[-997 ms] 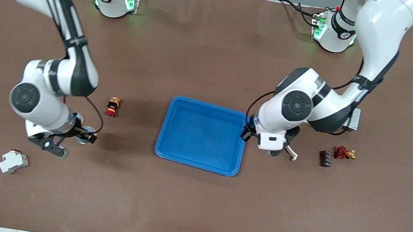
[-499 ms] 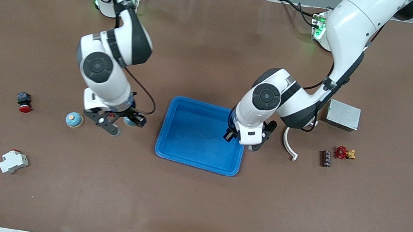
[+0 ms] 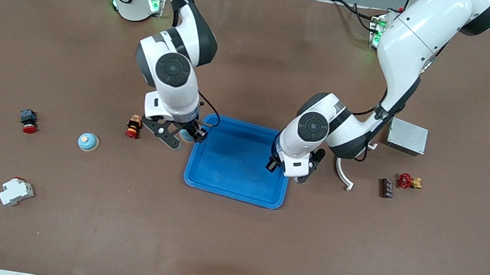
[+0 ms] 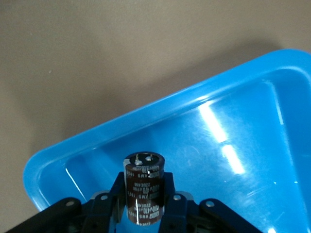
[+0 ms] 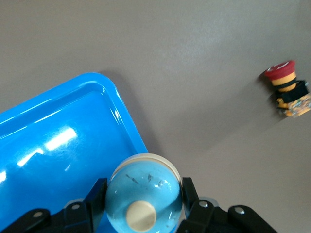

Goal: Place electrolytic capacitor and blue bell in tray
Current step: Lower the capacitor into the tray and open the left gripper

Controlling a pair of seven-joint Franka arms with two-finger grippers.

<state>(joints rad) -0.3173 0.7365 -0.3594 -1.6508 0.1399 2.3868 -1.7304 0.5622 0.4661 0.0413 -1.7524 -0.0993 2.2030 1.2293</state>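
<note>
The tray [image 3: 238, 176] sits mid-table between the two grippers. The left gripper [image 3: 289, 167] holds the electrolytic capacitor [image 4: 143, 188] over the tray's rim toward the left arm's end — the right gripper [image 3: 181, 136] holds the bell [image 5: 144, 190] over the tray's rim at the right arm's end.

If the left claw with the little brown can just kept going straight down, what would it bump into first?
Probably the tray. The left claw holds the capacitor over the tray's inside near its rim, so the bare blue floor looks like the first thing it would meet, though its height is unclear.
</note>
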